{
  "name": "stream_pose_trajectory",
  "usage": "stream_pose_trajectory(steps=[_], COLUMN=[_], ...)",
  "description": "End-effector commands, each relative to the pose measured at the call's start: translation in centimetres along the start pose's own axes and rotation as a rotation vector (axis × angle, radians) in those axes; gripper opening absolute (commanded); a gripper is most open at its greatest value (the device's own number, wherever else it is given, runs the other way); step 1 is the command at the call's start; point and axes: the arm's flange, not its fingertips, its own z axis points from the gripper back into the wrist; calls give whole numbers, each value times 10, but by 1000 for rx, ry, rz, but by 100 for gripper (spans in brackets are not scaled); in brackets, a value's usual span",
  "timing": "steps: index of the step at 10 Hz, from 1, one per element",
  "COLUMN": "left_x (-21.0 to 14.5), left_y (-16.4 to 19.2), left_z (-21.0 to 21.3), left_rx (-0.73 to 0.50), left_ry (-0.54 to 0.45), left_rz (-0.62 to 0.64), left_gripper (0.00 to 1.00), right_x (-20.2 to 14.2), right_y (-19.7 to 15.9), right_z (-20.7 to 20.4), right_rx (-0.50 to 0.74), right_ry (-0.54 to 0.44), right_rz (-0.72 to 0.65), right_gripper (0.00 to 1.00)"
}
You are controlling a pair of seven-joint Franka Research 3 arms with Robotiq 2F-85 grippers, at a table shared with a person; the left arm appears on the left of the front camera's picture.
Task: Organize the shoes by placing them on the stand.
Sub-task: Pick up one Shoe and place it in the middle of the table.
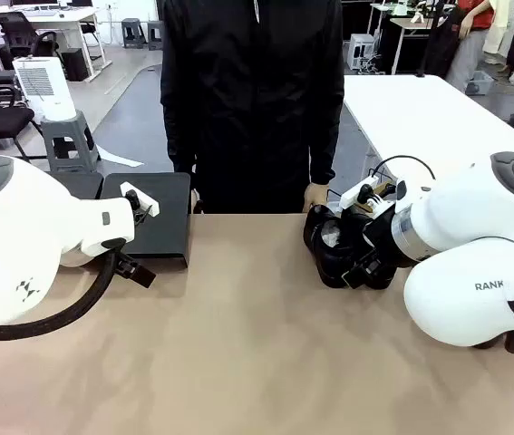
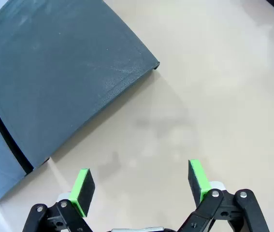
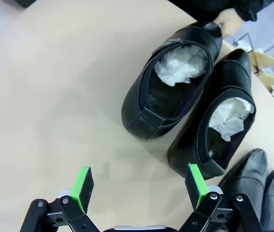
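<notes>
- Sitting in a tight cluster on the right side of the table (image 1: 257, 362), the shoes (image 1: 338, 249) lie just in front of the person's hand (image 1: 315, 195), which rests at the far edge.
- From the right wrist, two shoes lie side by side, apparently touching, heels toward the camera and toes away. The nearer-left shoe (image 3: 141, 104) and its neighbour (image 3: 199, 154) both show crumpled white paper inside. More shoes (image 3: 252, 179) sit at the lower right, partly behind one finger.
- The stand (image 1: 161, 227) is at the far left of the table, well apart from the shoes, and its flat top carries no shoe.
- The right fingers (image 3: 82, 187) are spread wide and hold nothing, hovering above bare table just short of the heels.
- The left fingers (image 2: 82, 191) are also wide and empty, over the table just beside a corner of the stand (image 2: 54, 72).
- Handling, as a judgement: the leather looks stiff enough to keep its shape under a squeeze, but the polish is probably slick and easy to scuff.
- The rounded toe gives the pads little to bite on, so it is a poor place to hold.
- The best hold is likely the heel collar, with one finger inside behind the paper and one outside on the heel wall.
- Held there, the toe may sag, so a firm, deep grip seems wise.
- The paper is soft and loose; pinching it alone would lift nothing.
</notes>
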Motion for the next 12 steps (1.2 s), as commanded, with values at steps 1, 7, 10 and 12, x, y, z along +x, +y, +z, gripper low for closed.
stream_pose_trajectory(steps=[1, 7, 10, 12], left_x=[0, 0, 0, 0], left_y=[0, 0, 0, 0], left_z=[0, 0, 0, 0], left_rx=[0, 0, 0, 0], left_ry=[0, 0, 0, 0], left_rz=[0, 0, 0, 0], left_gripper=[100, 100, 100, 100], right_x=[0, 0, 0, 0], right_y=[0, 0, 0, 0], right_z=[0, 0, 0, 0], right_rx=[0, 0, 0, 0], right_ry=[0, 0, 0, 0], right_rz=[0, 0, 0, 0], right_gripper=[100, 100, 100, 100])
